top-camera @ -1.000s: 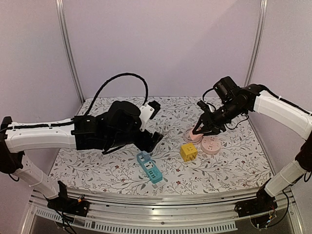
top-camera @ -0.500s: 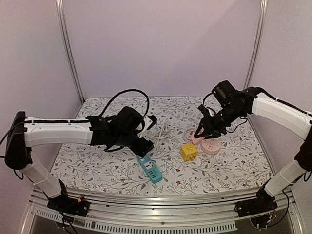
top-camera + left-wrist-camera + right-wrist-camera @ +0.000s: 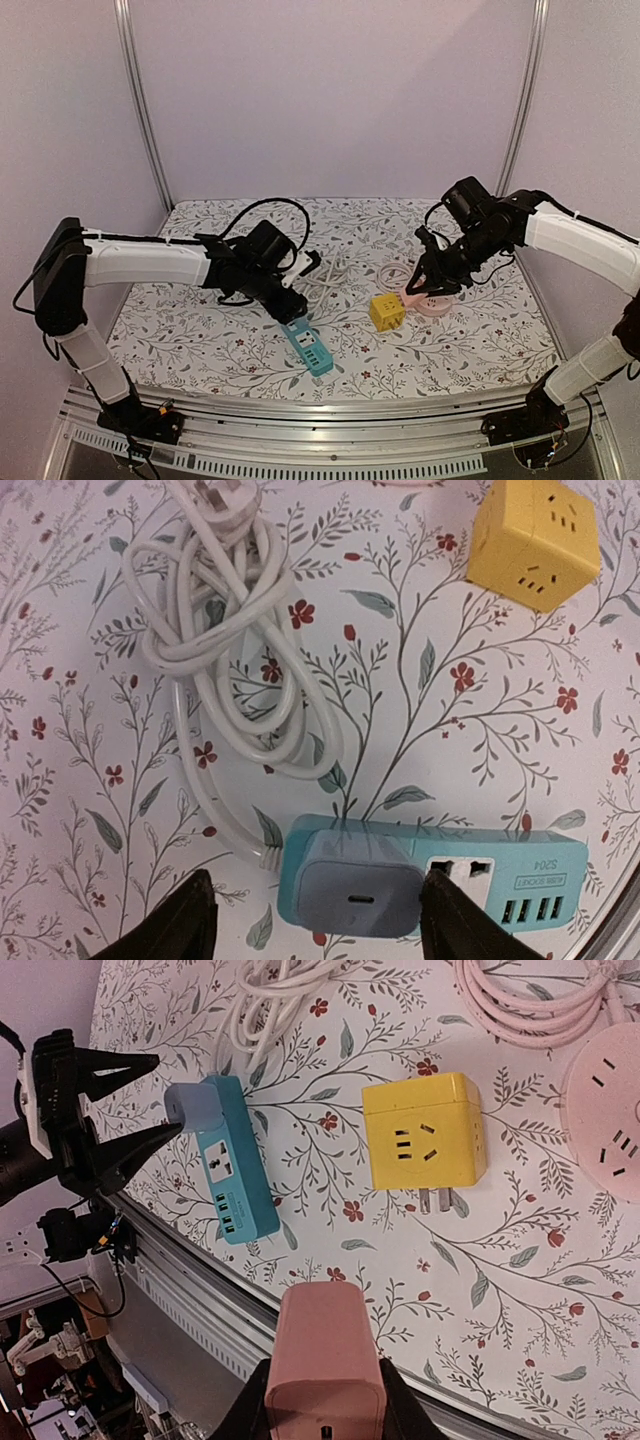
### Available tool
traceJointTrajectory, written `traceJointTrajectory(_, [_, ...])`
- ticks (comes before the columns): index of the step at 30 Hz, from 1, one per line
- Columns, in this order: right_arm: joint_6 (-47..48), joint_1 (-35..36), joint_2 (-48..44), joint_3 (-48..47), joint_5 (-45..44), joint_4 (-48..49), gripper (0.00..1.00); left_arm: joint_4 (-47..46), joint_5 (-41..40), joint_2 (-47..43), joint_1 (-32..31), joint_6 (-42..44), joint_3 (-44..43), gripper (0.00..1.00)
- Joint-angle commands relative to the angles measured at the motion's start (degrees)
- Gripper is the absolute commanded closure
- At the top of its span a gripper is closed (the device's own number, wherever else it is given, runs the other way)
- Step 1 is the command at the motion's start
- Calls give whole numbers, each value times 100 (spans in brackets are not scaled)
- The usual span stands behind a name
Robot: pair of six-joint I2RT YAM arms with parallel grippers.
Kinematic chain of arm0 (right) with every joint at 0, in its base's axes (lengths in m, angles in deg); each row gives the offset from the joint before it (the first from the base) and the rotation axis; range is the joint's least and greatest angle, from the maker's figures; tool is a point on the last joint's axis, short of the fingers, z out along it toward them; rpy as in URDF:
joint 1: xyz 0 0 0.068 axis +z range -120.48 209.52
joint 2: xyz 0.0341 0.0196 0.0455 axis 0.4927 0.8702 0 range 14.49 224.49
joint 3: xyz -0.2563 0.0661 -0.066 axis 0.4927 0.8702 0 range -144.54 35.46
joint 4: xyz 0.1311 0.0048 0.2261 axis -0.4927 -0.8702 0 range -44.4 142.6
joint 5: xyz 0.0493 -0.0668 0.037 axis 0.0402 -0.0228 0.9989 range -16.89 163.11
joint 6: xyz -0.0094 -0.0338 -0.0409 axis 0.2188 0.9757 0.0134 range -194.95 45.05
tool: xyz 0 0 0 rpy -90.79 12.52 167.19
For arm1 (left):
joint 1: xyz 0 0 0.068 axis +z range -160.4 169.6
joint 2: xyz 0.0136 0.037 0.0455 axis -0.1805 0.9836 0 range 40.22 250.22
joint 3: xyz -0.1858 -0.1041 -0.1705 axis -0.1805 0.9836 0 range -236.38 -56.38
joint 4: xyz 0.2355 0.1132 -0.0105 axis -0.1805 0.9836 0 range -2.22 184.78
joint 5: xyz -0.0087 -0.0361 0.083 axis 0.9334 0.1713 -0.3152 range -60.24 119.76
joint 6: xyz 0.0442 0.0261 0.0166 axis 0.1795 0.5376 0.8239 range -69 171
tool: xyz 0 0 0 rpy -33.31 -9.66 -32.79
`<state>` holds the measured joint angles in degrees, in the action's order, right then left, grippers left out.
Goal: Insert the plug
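We are looking at the left gripper [image 3: 316, 875], which is hanging low over the blue power strip [image 3: 540, 865]. Its jaws are partly open, one finger on each side of the grey plug [image 3: 357, 885], and it is not gripping anything. The grey plug is sitting in the end of the strip, near the coiled white cable [image 3: 215, 630]. The right gripper [image 3: 325, 1415] is hovering above the table, closed tightly on a pink plug [image 3: 325, 1360], and the yellow cube socket [image 3: 425, 1145] is lying below it.

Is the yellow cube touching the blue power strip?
Apart. The left wrist view shows bare flowered cloth between the yellow cube and the blue power strip.
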<state>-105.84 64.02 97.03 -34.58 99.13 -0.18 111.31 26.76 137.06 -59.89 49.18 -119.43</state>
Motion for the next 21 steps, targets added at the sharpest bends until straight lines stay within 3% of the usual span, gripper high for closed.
traceJointTrajectory(1, [-48,27,-121,45,-88,44,100,452,368,290,72,402,-246,32])
traceJointTrajectory(11, [3,31,-20,8,-44,68,100,583,625,264,80,461,-310,37])
traceJointTrajectory(15, [52,29,-2,8,-36,65,100,522,692,275,80,533,-289,48])
traceJointTrajectory(18, [107,31,28,8,-38,38,100,517,796,434,74,579,-400,49])
traceJointTrajectory(21, [152,30,34,-8,-61,8,100,480,890,537,65,657,-527,56])
